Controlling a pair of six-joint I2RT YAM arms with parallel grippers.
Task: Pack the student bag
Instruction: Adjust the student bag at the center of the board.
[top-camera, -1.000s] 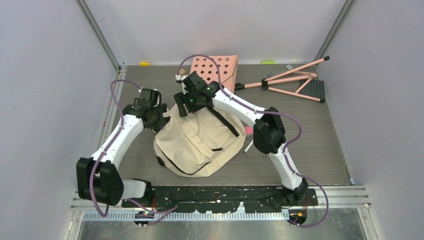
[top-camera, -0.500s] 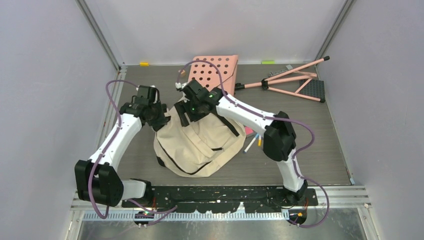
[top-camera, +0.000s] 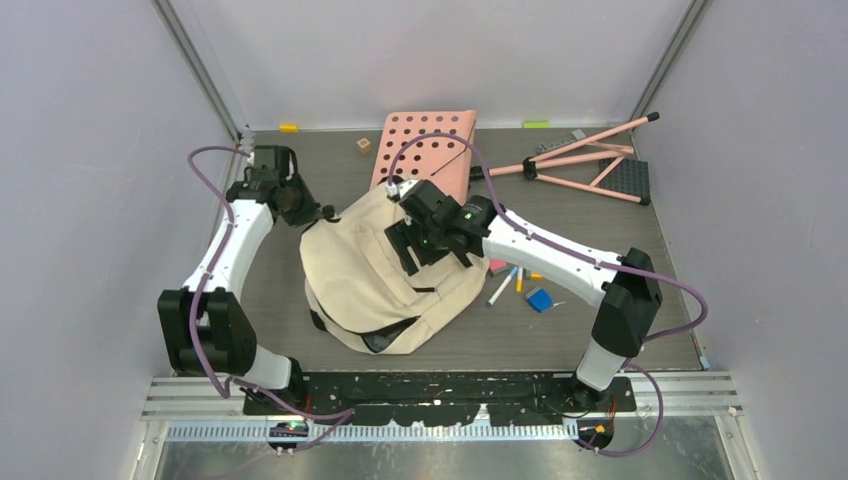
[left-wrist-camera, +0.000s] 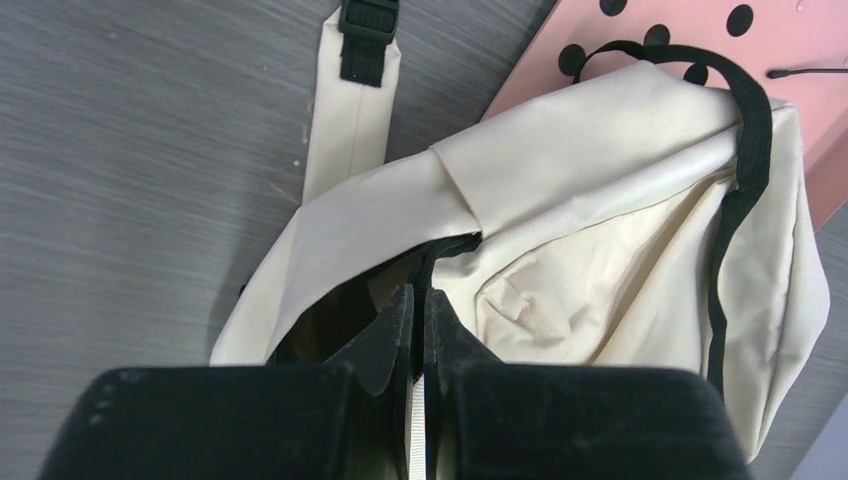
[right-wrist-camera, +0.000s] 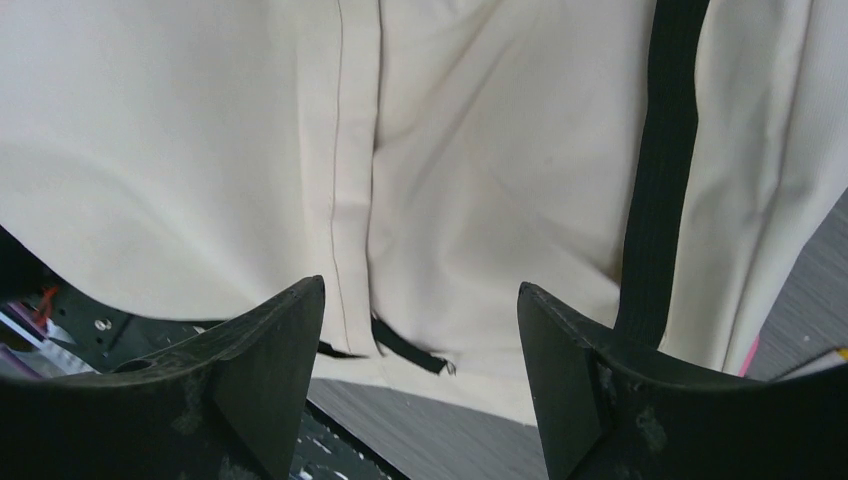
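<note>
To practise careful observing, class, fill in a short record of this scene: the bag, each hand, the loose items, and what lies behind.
bag: cream backpack, mid-table, mouth partly open
left hand: shut, pinching the backpack's opening edge
right hand: open over the backpack's fabric, holding nothing
loose items: pens and a small blue item, right of the backpack
behind: pink board with holes, pink folding stand

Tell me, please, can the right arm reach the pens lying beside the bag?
Probably yes: the right pincer hangs open over the bag, and the pens lie uncovered close beside it.
</note>
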